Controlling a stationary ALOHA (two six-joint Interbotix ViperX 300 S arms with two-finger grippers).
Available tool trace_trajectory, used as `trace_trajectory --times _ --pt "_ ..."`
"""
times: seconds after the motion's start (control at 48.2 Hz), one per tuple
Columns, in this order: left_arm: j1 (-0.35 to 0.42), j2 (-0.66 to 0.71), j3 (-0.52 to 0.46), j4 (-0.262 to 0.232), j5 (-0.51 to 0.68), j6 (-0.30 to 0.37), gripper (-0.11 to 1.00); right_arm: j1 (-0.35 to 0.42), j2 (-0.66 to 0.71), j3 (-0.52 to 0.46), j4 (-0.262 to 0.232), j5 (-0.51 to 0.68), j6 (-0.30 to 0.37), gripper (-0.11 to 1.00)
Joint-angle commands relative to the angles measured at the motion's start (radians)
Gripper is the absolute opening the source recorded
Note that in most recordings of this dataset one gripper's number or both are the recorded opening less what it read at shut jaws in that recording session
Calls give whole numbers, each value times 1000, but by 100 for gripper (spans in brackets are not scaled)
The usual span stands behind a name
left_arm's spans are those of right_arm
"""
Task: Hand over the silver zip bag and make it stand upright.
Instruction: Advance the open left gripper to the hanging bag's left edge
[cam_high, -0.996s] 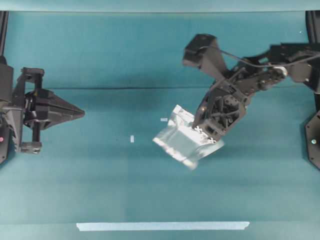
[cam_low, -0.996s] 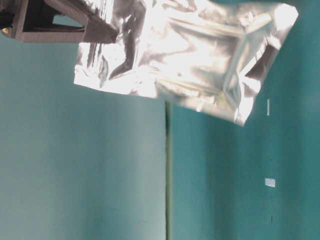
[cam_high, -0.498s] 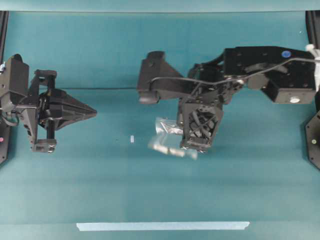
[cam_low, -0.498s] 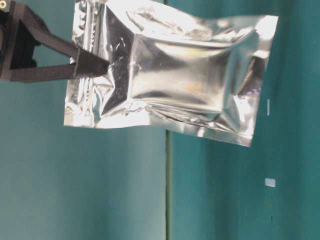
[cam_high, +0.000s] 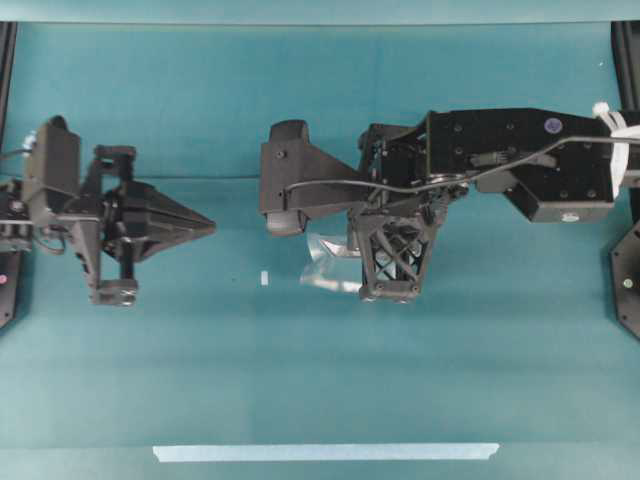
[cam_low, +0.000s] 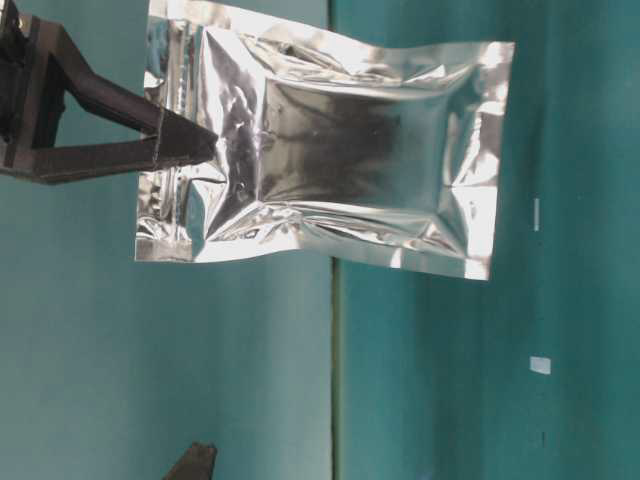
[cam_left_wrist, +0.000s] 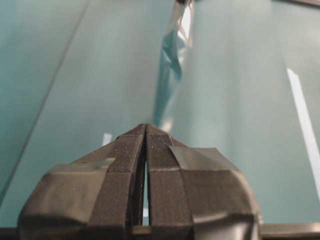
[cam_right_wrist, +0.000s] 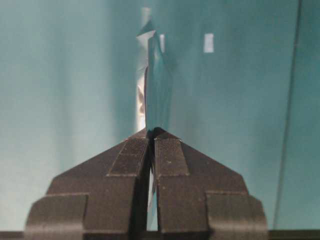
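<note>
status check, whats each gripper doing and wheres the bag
Right gripper shut on the silver zip bag, bag held off the table. Left gripper shut, empty, pointing at the bag, short of it. Nothing between them.

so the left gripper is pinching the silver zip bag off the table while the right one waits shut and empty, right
Not quite: the arms are swapped. The right gripper pinches the silver zip bag off the table, as the right wrist view shows. The left gripper waits shut and empty, apart from the bag in the overhead view.

Right claw (cam_low: 205, 148) clamped shut; left claw (cam_high: 207, 226) closed, empty.
</note>
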Motion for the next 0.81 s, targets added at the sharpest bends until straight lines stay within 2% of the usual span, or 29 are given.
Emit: trace_trajectory --times 0.0,0.311,0.436,0.602,0.788 --pt "-21 25 -40 2 -12 8 -1 2 -11 -21 -9 -2 -12 2" --pt "2 81 -54 2 -61 51 -1 2 3 -23 -25 -23 -14 2" --pt "3 144 -51 2 -146 38 -1 2 5 -28 -31 -23 -12 2" --pt "5 281 -61 2 -324 5 -1 2 8 -29 -34 -23 -12 2" --pt "-9 331 -75 2 -345 -21 -1 2 9 -31 -34 -28 -14 2"
